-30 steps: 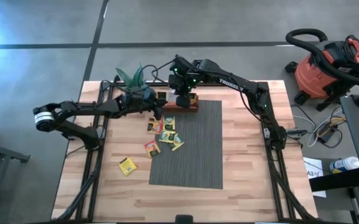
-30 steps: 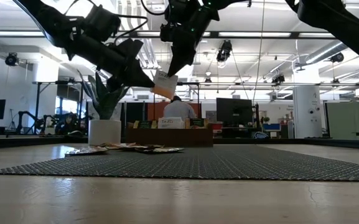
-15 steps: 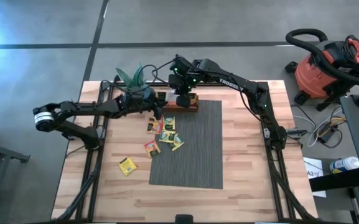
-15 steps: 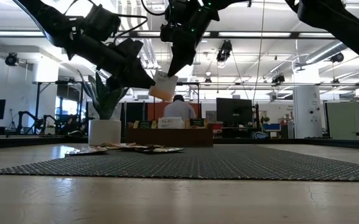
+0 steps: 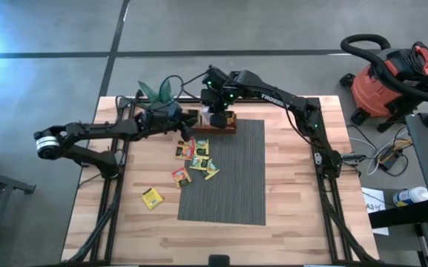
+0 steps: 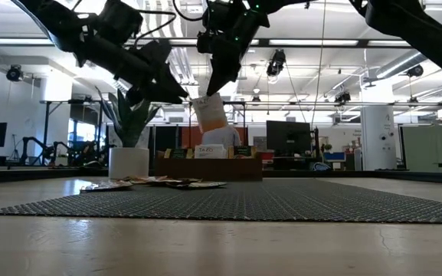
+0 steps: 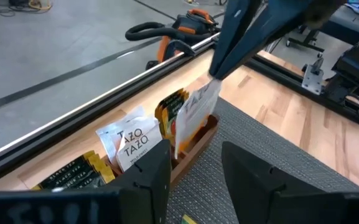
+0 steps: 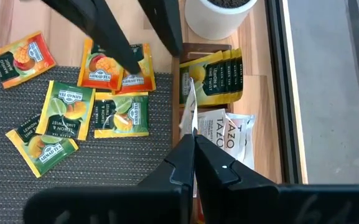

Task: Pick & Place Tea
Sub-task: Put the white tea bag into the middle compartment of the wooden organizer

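- We find the right gripper [image 6: 219, 86] clenched on one white-and-orange tea sachet [image 6: 209, 113], pinched by its upper edge and hanging in the air above the wooden tray [image 5: 215, 123] at the far edge of the grey mat [image 5: 232, 185].
- The left gripper [image 6: 176, 92] stands just beside that sachet with its fingers [image 7: 148, 180] parted and nothing between them; we judge it released.
- In the right wrist view the held sachet [image 8: 190, 102] hangs edge-on over the tray's compartments, between the yellow-green packets [image 8: 211, 78] and the white sachets [image 8: 229, 134] already filed there.
- The loose tea [image 5: 195, 156] lies on the mat's far-left corner and the wood beside it, with one yellow sachet [image 5: 152, 197] well apart on the bare table [image 5: 303, 215].
- We judge the step in hand to be placing: the sachet is carried, not yet seated.
- The next move calls for lowering it straight into a slot, keeping it upright and clear of its neighbours, then letting go.
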Available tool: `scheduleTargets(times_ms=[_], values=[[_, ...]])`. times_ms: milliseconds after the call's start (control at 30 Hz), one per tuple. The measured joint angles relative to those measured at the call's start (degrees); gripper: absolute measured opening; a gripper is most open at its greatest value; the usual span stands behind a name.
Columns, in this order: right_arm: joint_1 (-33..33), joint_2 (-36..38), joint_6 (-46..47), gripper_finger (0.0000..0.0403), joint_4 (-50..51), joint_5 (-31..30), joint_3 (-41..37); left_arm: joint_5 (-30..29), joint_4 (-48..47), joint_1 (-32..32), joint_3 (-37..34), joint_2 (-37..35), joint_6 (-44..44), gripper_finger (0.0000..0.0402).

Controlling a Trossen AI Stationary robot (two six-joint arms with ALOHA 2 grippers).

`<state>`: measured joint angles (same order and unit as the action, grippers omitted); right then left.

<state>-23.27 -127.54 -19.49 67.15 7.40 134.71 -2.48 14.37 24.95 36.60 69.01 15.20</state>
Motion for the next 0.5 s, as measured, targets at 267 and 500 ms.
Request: scheduleTargets(times_ms=[267,500], values=[[-0.38,-2.6,-0.15,0.0008,-1.97,0.18,-0.94,-0.68,-5.22,0.02,-0.02,-5.94,0.07,0.0138],[-1.6,-3.05,2.16,0.0008,-4.71,3.18,-1.91,-0.69,-9.01,0.02,-0.11,-7.84,1.16,0.0138]])
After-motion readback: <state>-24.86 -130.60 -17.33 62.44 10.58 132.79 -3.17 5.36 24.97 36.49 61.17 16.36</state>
